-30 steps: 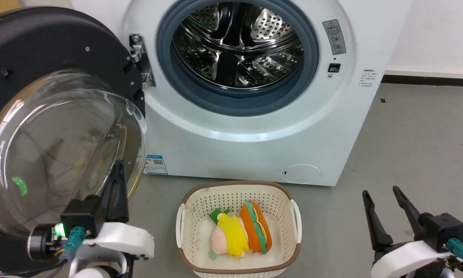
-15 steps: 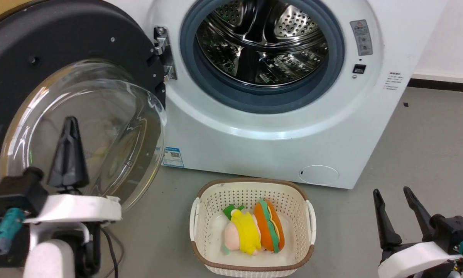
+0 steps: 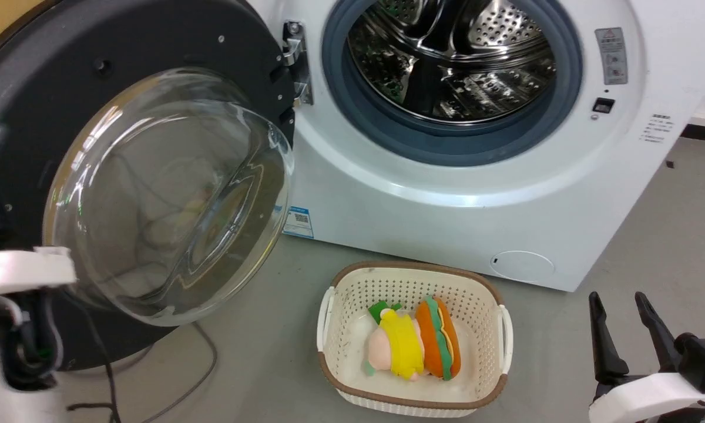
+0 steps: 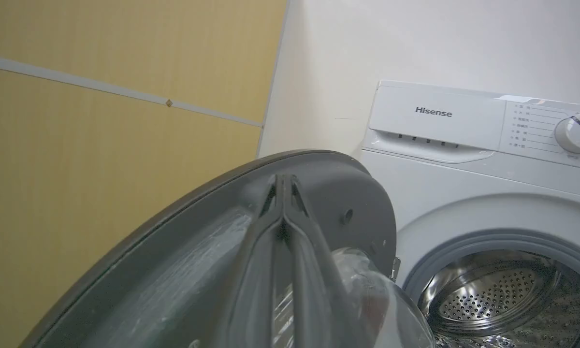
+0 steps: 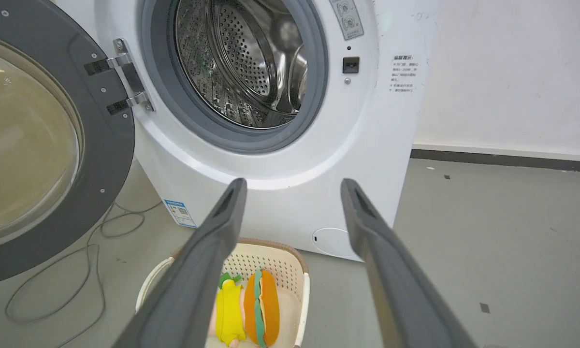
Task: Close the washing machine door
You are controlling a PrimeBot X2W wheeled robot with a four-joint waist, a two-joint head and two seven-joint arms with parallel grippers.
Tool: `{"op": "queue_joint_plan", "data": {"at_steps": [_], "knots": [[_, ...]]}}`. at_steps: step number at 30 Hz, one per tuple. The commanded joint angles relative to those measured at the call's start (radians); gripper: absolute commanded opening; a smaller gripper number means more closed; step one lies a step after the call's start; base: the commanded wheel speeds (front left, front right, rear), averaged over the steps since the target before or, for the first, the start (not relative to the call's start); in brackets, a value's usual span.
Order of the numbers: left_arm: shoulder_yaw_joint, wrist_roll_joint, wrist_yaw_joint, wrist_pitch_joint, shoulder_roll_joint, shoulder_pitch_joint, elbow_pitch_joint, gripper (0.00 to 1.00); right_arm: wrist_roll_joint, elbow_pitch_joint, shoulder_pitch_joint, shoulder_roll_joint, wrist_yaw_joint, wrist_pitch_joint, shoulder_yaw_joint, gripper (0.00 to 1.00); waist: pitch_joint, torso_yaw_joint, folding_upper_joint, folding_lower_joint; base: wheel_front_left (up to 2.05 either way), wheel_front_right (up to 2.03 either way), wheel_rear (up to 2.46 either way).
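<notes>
Head view: the round, black-rimmed, glass-bowled washing machine door (image 3: pixel 164 194) hangs wide open, left of the white front-loading washing machine (image 3: pixel 423 200). The right gripper (image 3: pixel 617 299) is spread and empty (lower right).
Left wrist view: the left gripper (image 4: pixel 283 181) is pinched together on nothing, tips over the door's rim.
Right wrist view: a cream perforated basket (image 5: pixel 282 270) lies below the parted fingers.

1. "Hisense" in grey letters on the drawer front (image 4: pixel 435 121) at the top of the washing machine (image 3: pixel 446 223). That's the only bit you can actually read.
2. Grey warning sticker (image 3: pixel 611 56), upper right of the front: red triangle sign, print too small.
3. Blue-and-white sticker (image 3: pixel 297 221) low on the front: QR code, text unreadable.
4. Printed lines (image 3: pixel 657 127) near the right edge and the labels (image 4: pixel 521 126) beside the dial (image 4: pixel 576 133): way too tiny.
</notes>
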Motion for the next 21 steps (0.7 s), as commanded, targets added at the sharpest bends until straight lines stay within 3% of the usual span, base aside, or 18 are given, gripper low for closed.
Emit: {"op": "queue_joint_plan", "data": {"at_steps": [1,14,21], "knots": [[0.029,-0.029,-0.003,0.002,0.017,-0.032,0.012,0.00,0.008,0.006,-0.002,0.002,0.000,-0.010,-0.007,1.00,0.007,0.012,0.0000,0.0000,0.00,0.00,0.00],[0.151,-0.177,0.005,0.078,0.129,-0.122,0.188,0.00,0.024,0.047,-0.015,0.003,0.000,-0.037,-0.043,1.00,0.042,0.076,0.0000,0.0000,0.00,0.00,0.00],[0.191,-0.330,0.027,0.258,0.173,-0.178,0.324,0.00,0.039,0.068,-0.020,0.003,0.000,-0.052,-0.057,1.00,0.060,0.095,0.0000,0.0000,0.00,0.00,0.00]]}}
